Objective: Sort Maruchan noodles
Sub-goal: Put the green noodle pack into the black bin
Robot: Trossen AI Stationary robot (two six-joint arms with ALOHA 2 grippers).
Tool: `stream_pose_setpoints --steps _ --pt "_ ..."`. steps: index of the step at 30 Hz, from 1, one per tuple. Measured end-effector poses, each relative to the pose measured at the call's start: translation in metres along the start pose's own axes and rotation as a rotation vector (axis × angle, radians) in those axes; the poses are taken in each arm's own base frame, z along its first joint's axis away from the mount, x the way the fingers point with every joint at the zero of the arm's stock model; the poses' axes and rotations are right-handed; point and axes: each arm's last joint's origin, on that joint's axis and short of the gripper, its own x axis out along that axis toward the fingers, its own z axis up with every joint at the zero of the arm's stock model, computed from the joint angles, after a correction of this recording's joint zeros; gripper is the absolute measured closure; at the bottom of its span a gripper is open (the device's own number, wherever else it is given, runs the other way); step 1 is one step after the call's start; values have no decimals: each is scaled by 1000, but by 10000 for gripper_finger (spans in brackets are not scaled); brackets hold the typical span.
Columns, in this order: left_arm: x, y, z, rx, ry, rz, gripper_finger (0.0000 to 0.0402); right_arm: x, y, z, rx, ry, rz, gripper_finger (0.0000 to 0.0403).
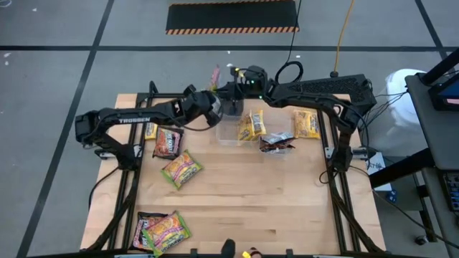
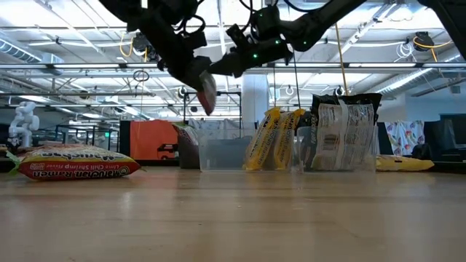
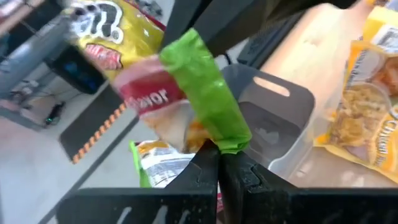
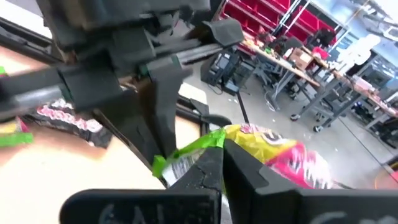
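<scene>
Handover of one packet point(image 3: 186, 87) over the tubs point(image 1: 231, 129).
Both left gripper point(image 3: 217, 158) and right gripper point(image 4: 219, 163) clamped on it; next, one release, then drop in tub.

Lifted packet point(image 3: 186, 93): green edge, yellow face, pink-red band with white lettering. Grippers dark, nearly black. Upper centre, packets in clear tubs point(image 1: 251, 126) yellow and dark. Lower left, packets point(image 1: 161, 231) green-edged, pink. Table point(image 1: 237, 208) pale wood. Floor mat point(image 1: 231, 16) black, orange-striped.
</scene>
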Motion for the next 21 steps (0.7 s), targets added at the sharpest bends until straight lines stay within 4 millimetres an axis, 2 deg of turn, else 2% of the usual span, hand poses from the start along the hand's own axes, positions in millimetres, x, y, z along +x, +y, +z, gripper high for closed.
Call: stream_pose_setpoints --steps 8,21 --pt "9 18 -2 -33 12 -5 401 -5 -15 -15 47 9 5 403" --pt "10 19 -1 -82 1 -57 401 -4 -27 -41 87 33 -10 403"
